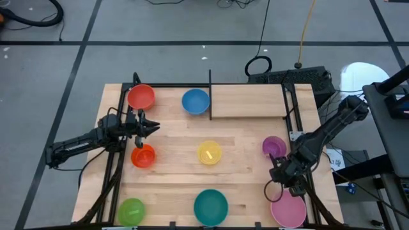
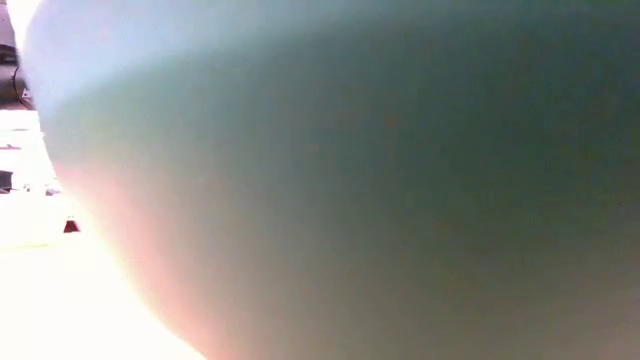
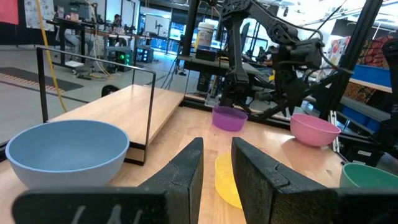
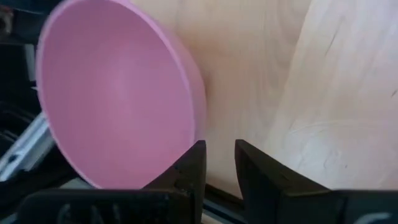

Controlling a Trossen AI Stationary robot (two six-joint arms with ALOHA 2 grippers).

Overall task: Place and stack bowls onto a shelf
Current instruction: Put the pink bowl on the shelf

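Note:
My left gripper (image 1: 153, 128) hovers open over the table's left side, between the red bowl (image 1: 141, 97) and the small orange bowl (image 1: 143, 155). Its wrist view looks past the blue bowl (image 3: 65, 152) and the yellow bowl (image 3: 224, 180). My right gripper (image 1: 283, 185) is part open and hangs just above the far rim of the pink bowl (image 4: 118, 99), holding nothing. The purple bowl (image 1: 273, 146) stands beside it. The teal bowl (image 1: 211, 206) and the green bowl (image 1: 131, 211) sit at the near edge. The shelf (image 1: 248, 101), a pale board with black bars, is bare at the far edge.
The teal bowl (image 2: 350, 200) stands right at the low camera and fills that view. Black frame rails (image 1: 295, 115) run along the table's left and right edges. Bare wood lies between the yellow bowl and the shelf.

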